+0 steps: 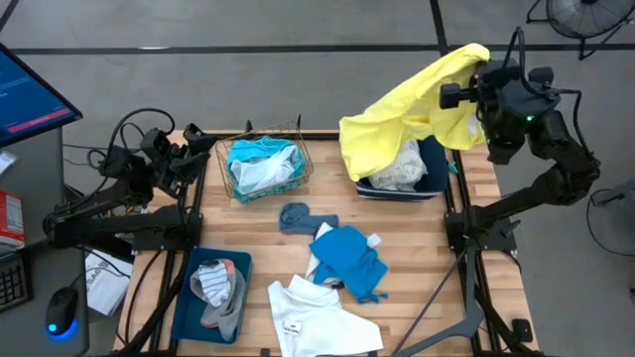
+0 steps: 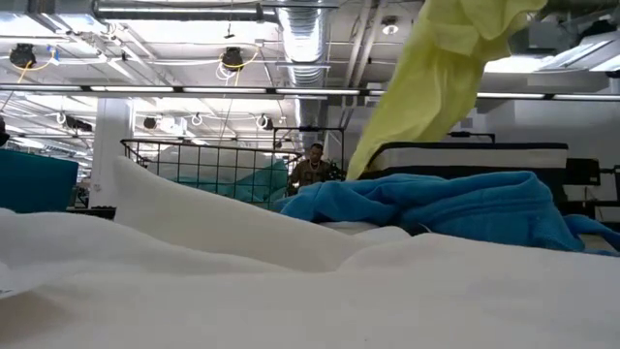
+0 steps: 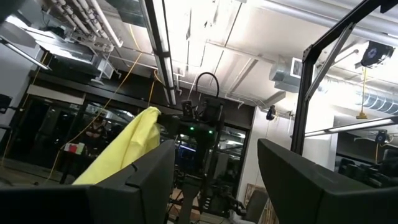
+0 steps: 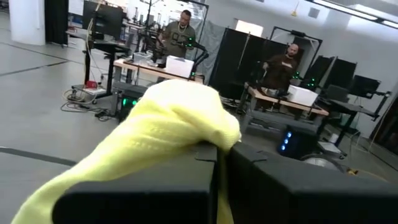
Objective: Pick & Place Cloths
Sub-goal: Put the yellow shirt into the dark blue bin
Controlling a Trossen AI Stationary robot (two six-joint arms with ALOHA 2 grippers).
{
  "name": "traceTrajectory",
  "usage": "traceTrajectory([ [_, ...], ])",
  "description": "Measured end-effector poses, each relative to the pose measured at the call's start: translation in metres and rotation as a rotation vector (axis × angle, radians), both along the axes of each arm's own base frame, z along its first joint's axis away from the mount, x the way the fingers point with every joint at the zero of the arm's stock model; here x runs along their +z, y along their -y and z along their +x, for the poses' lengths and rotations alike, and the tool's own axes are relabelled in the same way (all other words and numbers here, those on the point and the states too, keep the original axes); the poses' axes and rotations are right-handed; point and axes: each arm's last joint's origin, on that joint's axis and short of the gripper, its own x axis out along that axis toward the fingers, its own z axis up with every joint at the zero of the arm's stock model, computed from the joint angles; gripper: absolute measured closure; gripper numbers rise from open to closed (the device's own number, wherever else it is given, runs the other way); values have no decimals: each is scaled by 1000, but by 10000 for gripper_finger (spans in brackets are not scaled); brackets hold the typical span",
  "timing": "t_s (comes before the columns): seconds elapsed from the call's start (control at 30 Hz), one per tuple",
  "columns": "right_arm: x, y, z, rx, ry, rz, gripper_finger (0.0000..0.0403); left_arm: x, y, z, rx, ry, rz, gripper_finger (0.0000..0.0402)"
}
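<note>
A large yellow cloth (image 1: pixel 402 119) hangs from my right gripper (image 1: pixel 479 71), raised above the dark blue bin (image 1: pixel 437 164) at the table's far right. A white cloth (image 1: pixel 400 169) lies in that bin. The yellow cloth also shows in the low view (image 2: pixel 436 87) and bunched over my shut fingers in the right wrist view (image 4: pixel 168 124). A teal-blue cloth (image 1: pixel 347 260), a white garment (image 1: pixel 317 317) and a grey sock (image 1: pixel 298 218) lie flat on the table. My left gripper (image 3: pixel 214 186) is open and waits off the table's left far corner (image 1: pixel 184 149). My right gripper pinches a bunched fold at the yellow cloth's upper end (image 4: pixel 208 127) between its two fingers, which are roughly level and point out past the table's far edge. The cloth drapes slack, down and leftward. Its lower part (image 1: pixel 362 149) reaches the bin's left rim; whether it rests there cannot be told.
A copper wire basket (image 1: pixel 298 134) with teal and white cloth stands at far centre. A second dark blue bin (image 1: pixel 189 297) with striped and grey socks sits near left. People stand at desks beyond the table (image 4: pixel 177 28). A monitor (image 1: pixel 30 94) is off the left side.
</note>
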Motion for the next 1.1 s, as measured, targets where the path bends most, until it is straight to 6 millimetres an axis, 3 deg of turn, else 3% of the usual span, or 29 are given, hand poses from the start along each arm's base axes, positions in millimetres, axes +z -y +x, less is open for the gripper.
traceTrajectory([
  [0.23, -9, 12, 3, -77, -94, 5, 403, 0, 0, 1, 0, -5, -2, 188],
  [0.47, -50, 38, 12, -159, -258, 86, 403, -4, -3, 10, -14, -38, -35, 188],
  [0.6, -83, 68, 17, -174, -186, 333, 403, -6, -6, 16, -28, -60, -67, 188],
  [0.73, -116, 89, 24, -126, -226, 493, 403, -8, -7, 21, -27, -79, -74, 188],
  [0.83, -153, 100, 36, -114, -243, 616, 403, -10, -8, 24, -27, -90, -78, 188],
  [1.1, -254, 109, 71, 104, -197, 872, 399, -10, -9, 25, -27, -95, -80, 188],
])
